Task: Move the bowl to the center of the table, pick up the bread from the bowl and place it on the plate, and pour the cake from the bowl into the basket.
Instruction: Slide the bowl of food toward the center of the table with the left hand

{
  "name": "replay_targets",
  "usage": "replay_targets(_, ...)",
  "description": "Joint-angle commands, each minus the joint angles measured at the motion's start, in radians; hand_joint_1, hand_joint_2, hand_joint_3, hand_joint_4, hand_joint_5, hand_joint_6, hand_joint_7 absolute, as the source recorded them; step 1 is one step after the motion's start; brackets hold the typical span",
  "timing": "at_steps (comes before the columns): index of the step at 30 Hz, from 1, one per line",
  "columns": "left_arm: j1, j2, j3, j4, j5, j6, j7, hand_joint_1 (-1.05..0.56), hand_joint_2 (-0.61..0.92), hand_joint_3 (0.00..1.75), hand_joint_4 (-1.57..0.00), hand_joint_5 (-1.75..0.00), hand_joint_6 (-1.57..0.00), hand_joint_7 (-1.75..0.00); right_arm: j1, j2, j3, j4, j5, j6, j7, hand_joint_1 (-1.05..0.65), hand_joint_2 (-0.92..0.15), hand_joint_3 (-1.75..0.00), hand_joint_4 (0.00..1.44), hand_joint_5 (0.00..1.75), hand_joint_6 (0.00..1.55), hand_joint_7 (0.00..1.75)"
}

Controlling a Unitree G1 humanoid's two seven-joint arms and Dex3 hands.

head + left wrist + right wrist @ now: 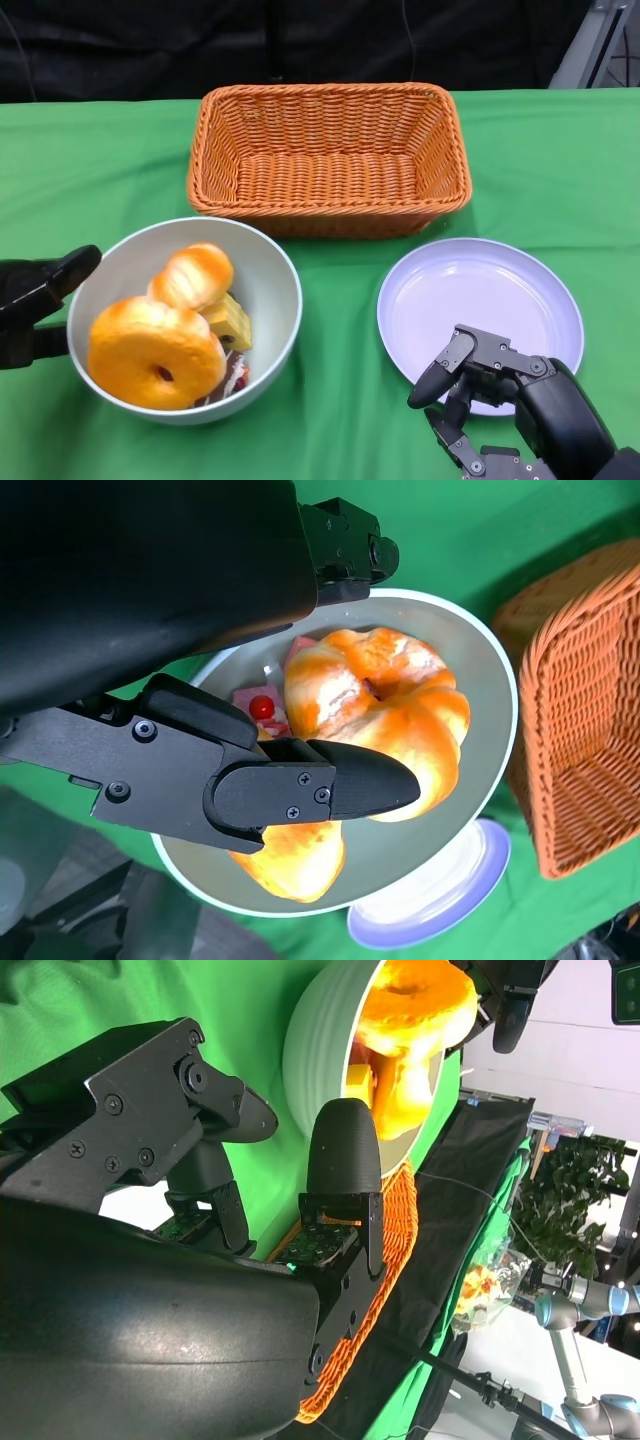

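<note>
A green cloth covers the table, with black drapery behind its far edge. The basket sits at the far middle, the plate near the right front, the bowl near the left front, holding bread and cake half buried beneath. The left hand is cut off beside the bowl; it is open and grips nothing. The right hand hovers over the plate's near rim, fingers apart, empty. No writing is legible.

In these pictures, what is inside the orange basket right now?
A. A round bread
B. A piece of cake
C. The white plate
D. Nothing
D. The head view shows only bare weave inside the basket; the bread and cake lie in the bowl, and the plate sits on the cloth in front of the basket.
</note>
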Motion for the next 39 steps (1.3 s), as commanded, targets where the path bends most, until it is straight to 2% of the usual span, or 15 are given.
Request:
replay_targets(1, 0.03, -0.009, -0.007, -0.028, -0.025, 0.038, -0.019, -0.72, 0.92, 0.44, 0.0, 0.0, 0.0, 0.0, -0.001, 0.001, -0.002, -0.015, -0.002, 0.01, -0.01, 0.09, -0.53, -0.99, 0.74, 1.67, 0.68, 1.33)
replay_targets(23, 0.073, -0.035, 0.0, -0.155, -0.119, 0.188, 0.001, -0.73, 0.92, 0.53, 0.0, 0.0, 0.0, 0.0, -0.011, -0.001, -0.004, -0.003, 0.001, 0.0, -0.015, 0.1, -0.55, -0.97, 0.73, 1.66, 0.67, 1.34)
replay_targets(39, 0.103, -0.105, 0.002, -0.263, -0.161, 0.253, 0.058, -0.71, 0.92, 0.5, 0.0, 0.0, 0.0, 0.0, -0.017, 0.003, -0.004, 0.01, 0.007, -0.009, -0.018, 0.1, -0.55, -0.97, 0.72, 1.66, 0.67, 1.35)
